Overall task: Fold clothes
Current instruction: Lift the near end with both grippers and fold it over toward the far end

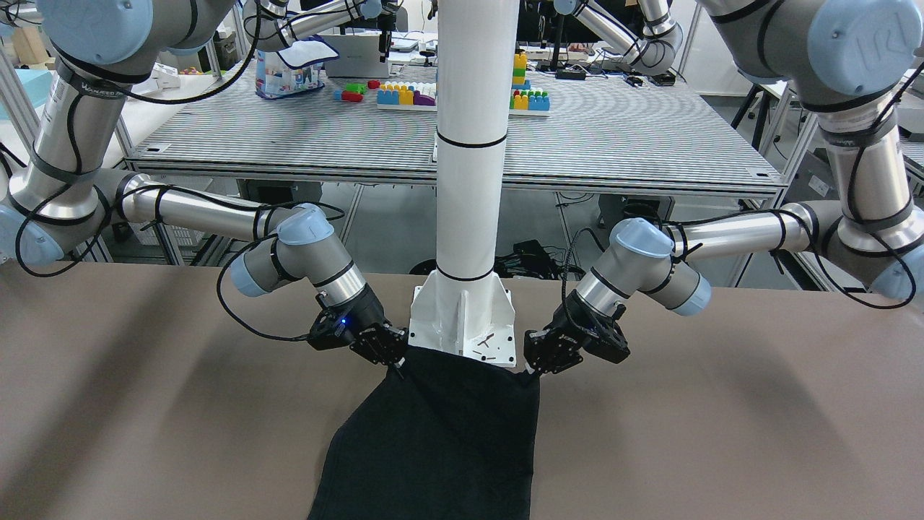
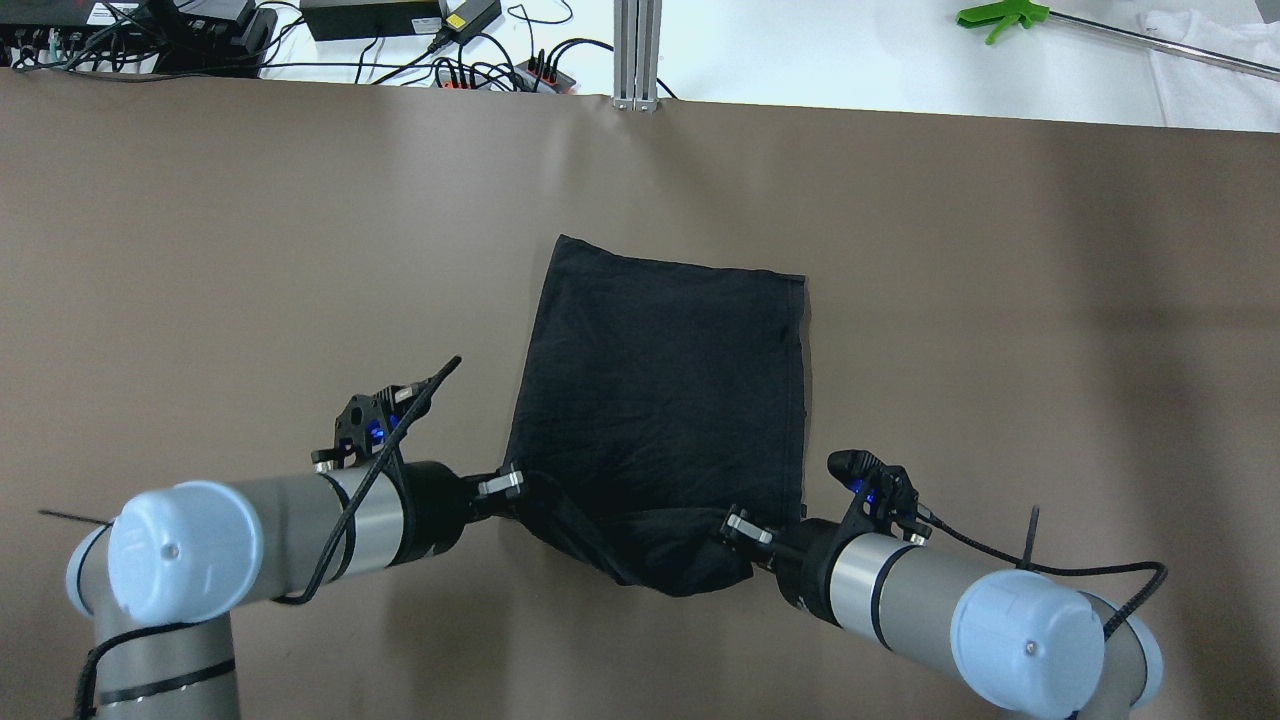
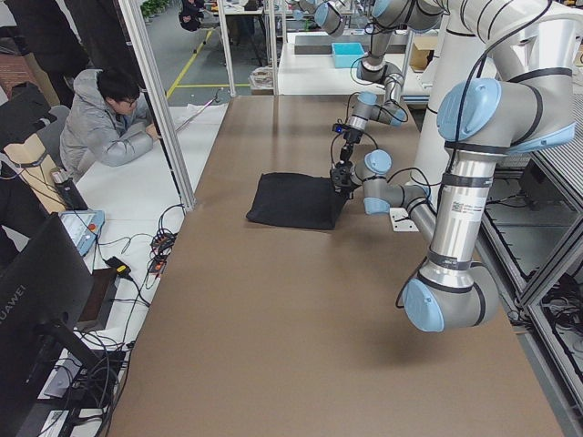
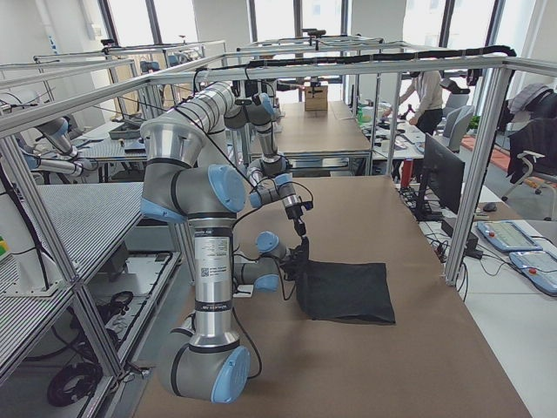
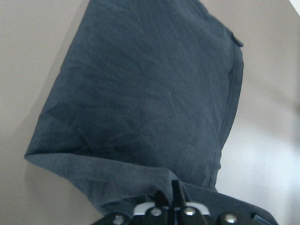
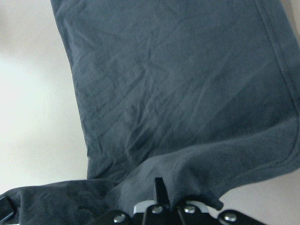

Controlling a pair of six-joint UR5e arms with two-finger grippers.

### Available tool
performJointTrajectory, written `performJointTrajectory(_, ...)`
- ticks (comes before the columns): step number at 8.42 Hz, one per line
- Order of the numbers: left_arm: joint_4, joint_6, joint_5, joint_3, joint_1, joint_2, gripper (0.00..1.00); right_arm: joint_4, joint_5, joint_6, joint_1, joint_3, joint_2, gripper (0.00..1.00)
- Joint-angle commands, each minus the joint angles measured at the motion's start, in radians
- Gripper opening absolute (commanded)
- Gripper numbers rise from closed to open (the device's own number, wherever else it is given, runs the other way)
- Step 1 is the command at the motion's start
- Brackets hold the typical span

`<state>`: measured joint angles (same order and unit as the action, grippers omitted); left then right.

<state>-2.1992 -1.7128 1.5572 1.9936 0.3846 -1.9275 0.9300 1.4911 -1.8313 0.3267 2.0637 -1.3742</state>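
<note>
The clothes are one black cloth (image 2: pixel 670 400) lying on the brown table, its far part flat. It also shows in the front-facing view (image 1: pixel 447 440) and both side views (image 3: pixel 296 200) (image 4: pixel 344 292). My left gripper (image 2: pixel 515 485) (image 1: pixel 538 368) is shut on the cloth's near left corner. My right gripper (image 2: pixel 745 528) (image 1: pixel 393 361) is shut on the near right corner. The near edge is raised a little and sags between them. Each wrist view shows closed fingertips pinching the hem (image 5: pixel 171 197) (image 6: pixel 159 192).
The white pillar's base plate (image 1: pixel 465 318) stands right behind the cloth's near edge, between the two grippers. An aluminium post (image 2: pixel 637 50) and cables lie at the table's far edge. A seated person (image 3: pixel 109 123) is beside the table. Another table behind holds bricks (image 1: pixel 404 94) and a white-and-blue bag (image 1: pixel 292 68).
</note>
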Motion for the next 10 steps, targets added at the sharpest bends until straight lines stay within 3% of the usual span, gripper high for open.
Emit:
performJointTrajectory(1, 0.029, 0.031, 0.115, -0.119, 0.169, -0.121, 0.0, 0.015, 0.002, 0.0, 0.122, -0.074, 0.069, 0.0)
performJointTrajectory(3, 0.026, 0.042, 0.155, -0.2, 0.229, -0.178, 0.0, 0.023, 0.002, 0.0, 0.184, -0.129, 0.099, 0.0)
performJointTrajectory(8, 0.019, 0.027, 0.142, -0.274, 0.264, -0.238, 0.0, 0.02, -0.005, 0.018, 0.247, -0.284, 0.219, 0.0)
performJointTrajectory(10, 0.016, 0.024, 0.132, -0.375, 0.264, -0.309, 0.0, 0.015, -0.008, 0.026, 0.259, -0.345, 0.262, 0.0)
